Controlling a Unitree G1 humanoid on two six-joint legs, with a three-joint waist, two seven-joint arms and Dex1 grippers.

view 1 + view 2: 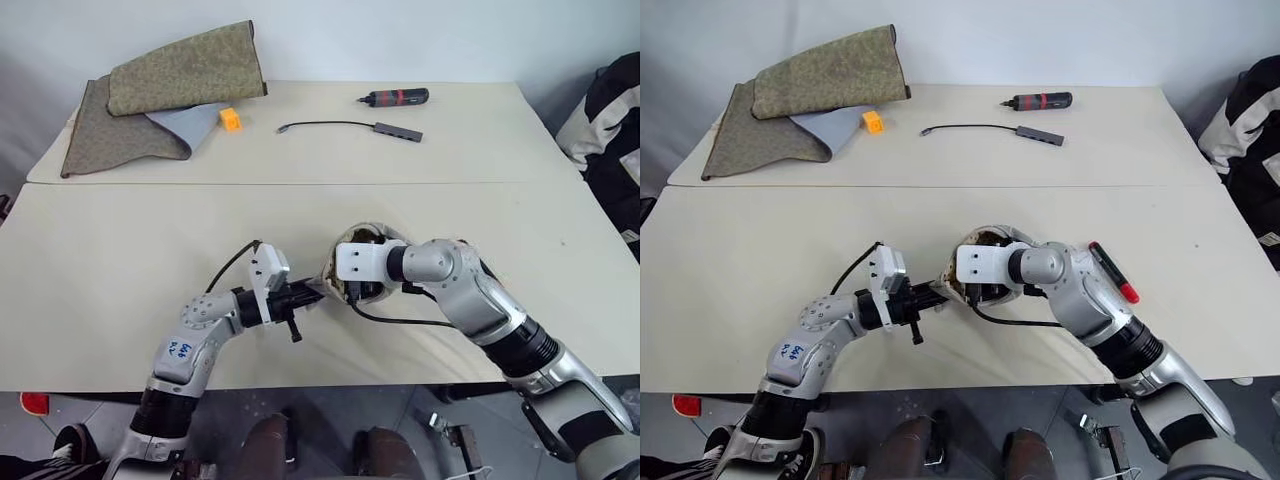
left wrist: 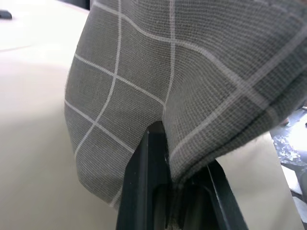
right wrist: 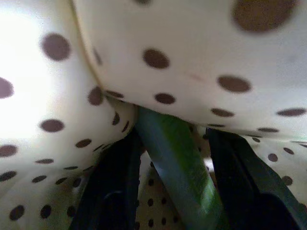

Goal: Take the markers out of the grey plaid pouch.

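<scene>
While my left gripper [image 2: 168, 191] pinches the grey plaid pouch [image 2: 192, 86] edge, my right gripper [image 3: 172, 182] is inside, fingers straddling the green marker [image 3: 180, 167]. Next: clamp & pull it out.

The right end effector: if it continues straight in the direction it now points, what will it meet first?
Probably the green marker, lying between the right end effector's fingers inside the grey plaid pouch; its dotted lining is close beyond. Depth is unclear.

Grey plaid pouch [image 2: 144, 96] lifted, mouth open – green marker [image 3: 180, 163] inside dotted lining – red marker [image 1: 1113, 272] on table
</scene>
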